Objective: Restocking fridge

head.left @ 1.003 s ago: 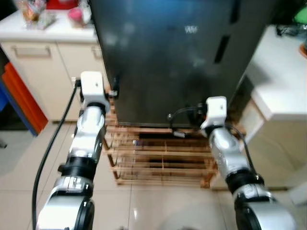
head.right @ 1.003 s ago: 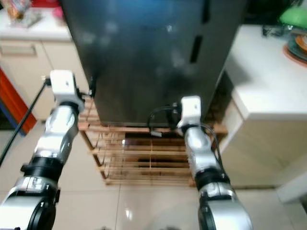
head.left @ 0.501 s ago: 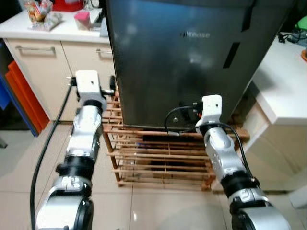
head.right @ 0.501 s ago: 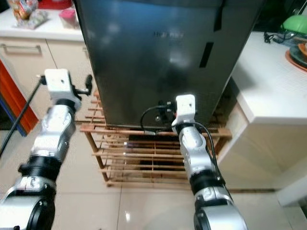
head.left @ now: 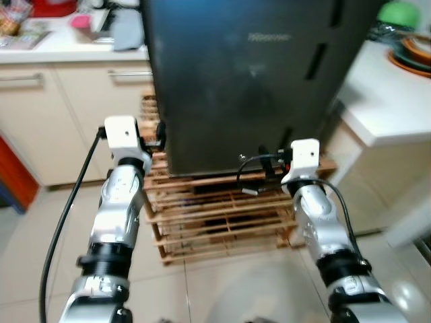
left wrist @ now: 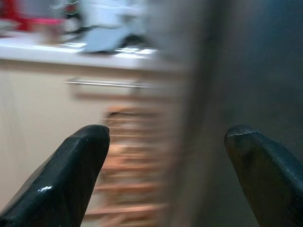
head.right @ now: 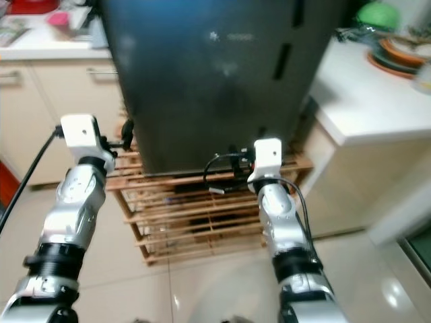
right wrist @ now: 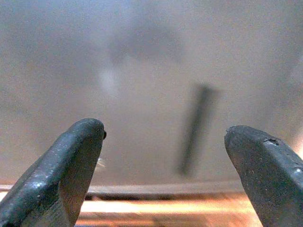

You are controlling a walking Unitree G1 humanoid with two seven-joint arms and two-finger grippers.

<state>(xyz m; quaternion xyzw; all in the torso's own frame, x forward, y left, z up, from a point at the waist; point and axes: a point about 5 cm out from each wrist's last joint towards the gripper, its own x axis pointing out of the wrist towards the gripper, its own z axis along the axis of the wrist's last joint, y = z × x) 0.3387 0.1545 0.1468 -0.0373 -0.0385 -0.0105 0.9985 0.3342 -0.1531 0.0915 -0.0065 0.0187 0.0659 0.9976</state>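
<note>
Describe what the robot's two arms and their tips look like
Both arms are silver metal with black joint rings and a white boxy block at each wrist. A black cable runs along the left arm; a looped one sits by the right wrist. Each end effector, left and right, has two glossy black rounded fingers.

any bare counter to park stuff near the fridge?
Right counter: bare front stretch beside the fridge, plates crowd its far end. Left counter is cluttered along the back, with only a thin free front edge.

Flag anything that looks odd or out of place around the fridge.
Nothing looks spilled or damaged. The one unusual thing: the fridge stands raised on a slatted wooden rack, door shut, both open grippers empty.
</note>
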